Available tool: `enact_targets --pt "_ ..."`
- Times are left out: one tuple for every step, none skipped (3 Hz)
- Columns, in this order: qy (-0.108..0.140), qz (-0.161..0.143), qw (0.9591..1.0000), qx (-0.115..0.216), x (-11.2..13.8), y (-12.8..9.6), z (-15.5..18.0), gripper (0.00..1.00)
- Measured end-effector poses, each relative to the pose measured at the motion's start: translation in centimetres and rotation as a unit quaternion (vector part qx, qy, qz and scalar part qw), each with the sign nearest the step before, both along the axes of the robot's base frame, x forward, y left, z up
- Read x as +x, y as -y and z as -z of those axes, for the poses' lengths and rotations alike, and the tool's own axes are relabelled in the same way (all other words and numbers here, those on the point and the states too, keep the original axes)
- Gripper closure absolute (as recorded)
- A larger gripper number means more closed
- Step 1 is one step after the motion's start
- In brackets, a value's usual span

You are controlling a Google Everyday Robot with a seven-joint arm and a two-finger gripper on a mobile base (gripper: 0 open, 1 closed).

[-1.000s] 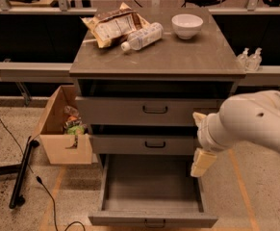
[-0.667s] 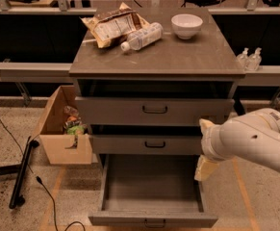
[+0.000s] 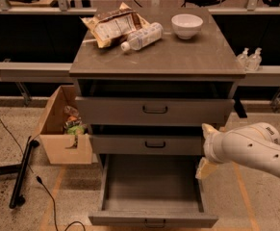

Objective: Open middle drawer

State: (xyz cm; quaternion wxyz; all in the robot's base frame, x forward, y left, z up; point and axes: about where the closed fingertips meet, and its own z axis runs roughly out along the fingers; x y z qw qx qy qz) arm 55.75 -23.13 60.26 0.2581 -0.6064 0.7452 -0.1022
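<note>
The middle drawer (image 3: 154,144) is a wide grey-brown front of medium height with a small black loop handle (image 3: 155,144). It sits between the taller-fronted top drawer (image 3: 154,110) and the bottom drawer (image 3: 151,219), which is pulled far out and looks empty. A dark gap shows above the middle drawer's front. My gripper (image 3: 203,150) is at the right end of the middle drawer's front, on the white arm (image 3: 255,150) coming in from the right. Its two cream fingers (image 3: 208,130) stand apart, one above the other, holding nothing.
On the cabinet top (image 3: 178,57) lie a snack bag (image 3: 113,27), a plastic bottle (image 3: 142,35) and a white bowl (image 3: 186,25). A cardboard box (image 3: 62,129) with items stands on the floor at the left. A black pole and cable (image 3: 24,172) lie beside it. Two small bottles (image 3: 249,59) stand at the right.
The white arm has sunk lower and drawn back to the right. The gripper stays near the right end of the middle drawer. The drawers have not moved.
</note>
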Motion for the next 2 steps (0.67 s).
enact_targets --pt "-0.012 -0.012 0.9997 0.017 2.1 1.3 3.5 0.0" --pt "-0.03 -0.033 0.998 0.045 4.7 3.0 7.7 0.0"
